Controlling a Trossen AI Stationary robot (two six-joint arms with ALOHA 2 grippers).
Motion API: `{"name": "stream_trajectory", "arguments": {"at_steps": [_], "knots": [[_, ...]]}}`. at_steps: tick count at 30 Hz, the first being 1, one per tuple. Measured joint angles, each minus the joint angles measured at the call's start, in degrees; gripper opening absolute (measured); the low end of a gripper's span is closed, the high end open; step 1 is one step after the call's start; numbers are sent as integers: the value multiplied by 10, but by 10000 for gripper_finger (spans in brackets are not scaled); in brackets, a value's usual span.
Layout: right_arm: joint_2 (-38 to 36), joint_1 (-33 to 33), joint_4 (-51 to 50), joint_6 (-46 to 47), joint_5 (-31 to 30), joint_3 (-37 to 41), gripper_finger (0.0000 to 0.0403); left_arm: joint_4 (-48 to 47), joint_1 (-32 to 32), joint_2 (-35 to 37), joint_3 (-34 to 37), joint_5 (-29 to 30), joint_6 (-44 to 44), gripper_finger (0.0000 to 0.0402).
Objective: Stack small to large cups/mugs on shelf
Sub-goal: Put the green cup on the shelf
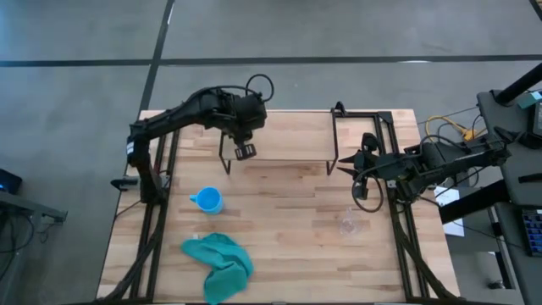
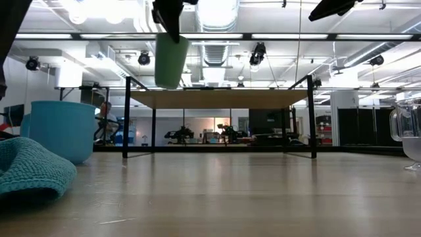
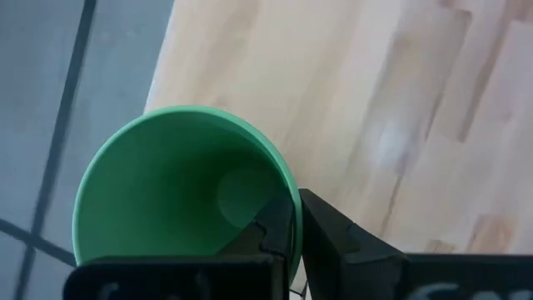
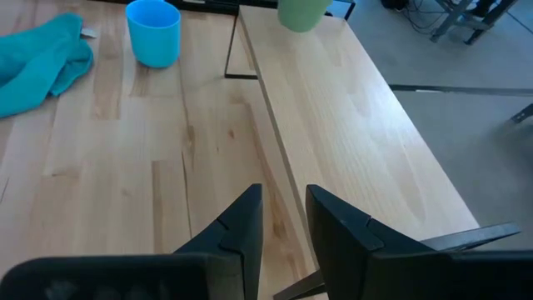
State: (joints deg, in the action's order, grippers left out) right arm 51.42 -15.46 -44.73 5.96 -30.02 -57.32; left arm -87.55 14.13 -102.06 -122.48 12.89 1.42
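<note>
The green tumbler (image 2: 171,60) hangs upright under my left gripper (image 3: 287,217), just over the left end of the shelf (image 2: 217,99). In the high view the left gripper (image 1: 246,151) hides it. From the right wrist view the tumbler (image 4: 301,12) shows at the far end of the shelf (image 4: 341,108). The blue mug (image 1: 207,200) and the clear glass mug (image 1: 350,222) stand on the table. My right gripper (image 1: 356,161) waits open at the shelf's right end, touching nothing. My left gripper holds the green tumbler by its rim (image 3: 287,187), one finger (image 3: 266,227) inside the cup and one finger (image 3: 333,237) outside, pinching the wall. The fingers come from above, pointing down. The tumbler hangs upright, mouth up, lifted clear of the table.
A teal cloth (image 1: 220,264) lies crumpled near the table's near-left corner, close to the blue mug (image 2: 62,128). The glass mug (image 2: 408,131) stands near the right side. The shelf top (image 1: 288,135) is bare wood; its black legs (image 1: 332,161) stand on the table.
</note>
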Motion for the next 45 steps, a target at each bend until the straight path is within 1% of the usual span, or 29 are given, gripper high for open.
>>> {"name": "stream_trajectory", "arguments": {"at_steps": [3,8,12,18,28,34,36,40,45], "knots": [[0,0,0,0,0,0,89,1,15,0,0,-10,25,0],[0,0,0,0,0,0,89,21,23,0,0,-22,27,0],[0,0,0,0,0,0,89,46,24,0,2,-48,27,0],[0,0,0,0,0,0,89,50,27,0,11,-50,28,0],[0,0,0,0,0,0,89,60,33,2,56,-49,27,0],[0,0,0,0,0,0,89,67,34,2,58,-50,27,0],[0,0,0,0,0,0,89,66,34,2,57,-59,27,1],[0,0,0,0,0,0,89,65,35,1,58,-79,27,19],[0,0,0,0,0,0,89,64,35,-1,59,-78,23,51]]}}
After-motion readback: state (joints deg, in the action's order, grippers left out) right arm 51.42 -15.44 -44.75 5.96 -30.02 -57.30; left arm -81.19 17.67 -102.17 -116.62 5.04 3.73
